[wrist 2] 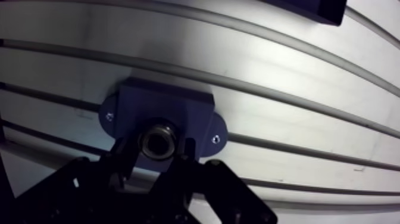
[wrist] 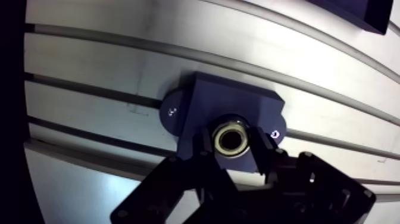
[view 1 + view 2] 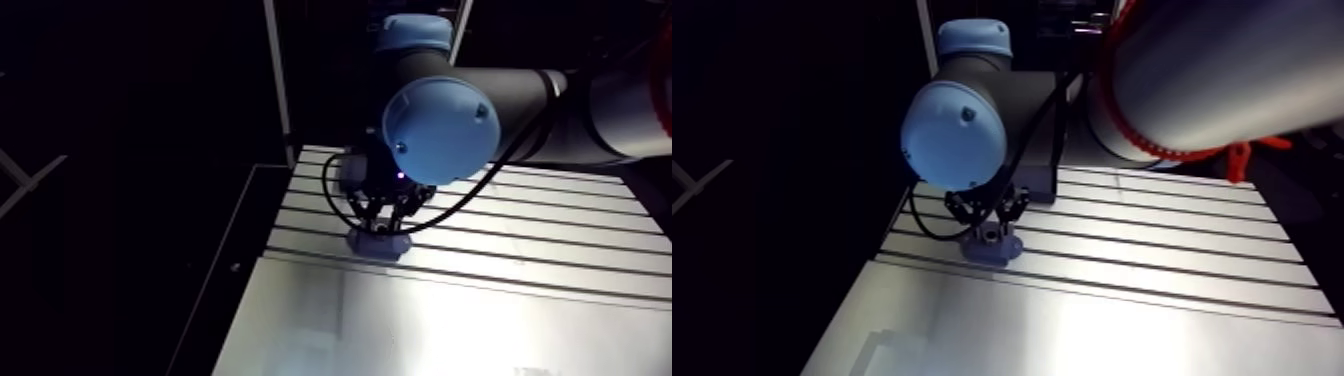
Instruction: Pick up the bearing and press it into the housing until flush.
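A: The gripper [image 2: 232,148], is it holding anything?

B: Yes. In the wrist view its two black fingers [image 2: 262,149] stand on either side of the small silver ring-shaped metal bearing [image 1: 158,142] and press against its rim. It is clenched on the bearing, not released.

A: And where is the bearing?

B: It is in the round bore of the dark blue block-shaped housing [image 2: 226,101], right between the fingers. The ring's bright face shows, with a dark hole in its middle. I cannot tell whether it sits level with the housing's top face.

A: How does the housing lie?

B: It lies flat on the slotted aluminium desk [image 2: 89,59], over one of the long slots [image 2: 89,88]. It has a rounded ear at each end, one to each side of the fingers. Each ear carries a small bright screw [image 2: 172,111].

A: What does the arm view give?

B: The arm's light-blue joint cap [image 3: 440,130] fills the upper middle of the frame. Beneath it, at the centre of the frame, the gripper hangs over the housing. The housing shows as a small bluish block just below centre, toward the desk's left side. The desk spreads from there to the lower right of the frame, with its slots running across it. The fingers are too dark in that view to read.
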Controlling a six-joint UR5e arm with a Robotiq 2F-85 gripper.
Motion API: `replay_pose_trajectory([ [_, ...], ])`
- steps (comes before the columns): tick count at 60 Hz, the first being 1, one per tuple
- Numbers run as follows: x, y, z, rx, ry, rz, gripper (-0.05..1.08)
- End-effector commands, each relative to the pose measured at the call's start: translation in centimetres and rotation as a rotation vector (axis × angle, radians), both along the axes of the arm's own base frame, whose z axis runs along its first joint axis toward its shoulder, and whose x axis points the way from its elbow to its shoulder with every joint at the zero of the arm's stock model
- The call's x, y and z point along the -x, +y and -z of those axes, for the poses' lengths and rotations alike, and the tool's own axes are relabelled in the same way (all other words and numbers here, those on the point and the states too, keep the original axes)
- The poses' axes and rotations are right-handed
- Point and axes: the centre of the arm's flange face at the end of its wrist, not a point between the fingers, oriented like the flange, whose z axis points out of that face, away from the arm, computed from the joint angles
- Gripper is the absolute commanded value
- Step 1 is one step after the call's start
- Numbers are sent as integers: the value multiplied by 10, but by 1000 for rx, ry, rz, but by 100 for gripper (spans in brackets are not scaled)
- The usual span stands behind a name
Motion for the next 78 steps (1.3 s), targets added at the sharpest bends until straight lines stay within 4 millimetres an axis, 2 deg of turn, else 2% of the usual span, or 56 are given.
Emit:
replay_pose_trajectory([
  [1,1,0,0,0,2,0,72],
  [55,1,0,3,-1,-4,1,72],
  [57,1,0,3,-2,-4,0,69],
  [58,1,0,3,-2,-4,0,51],
  [59,1,0,3,-2,-4,-1,19],
  [60,1,0,3,-2,-4,-1,19],
  [61,0,0,2,-1,-3,-1,3],
  [70,0,-1,0,-1,2,-3,0],
  [78,6,-1,-11,9,23,5,0],
])
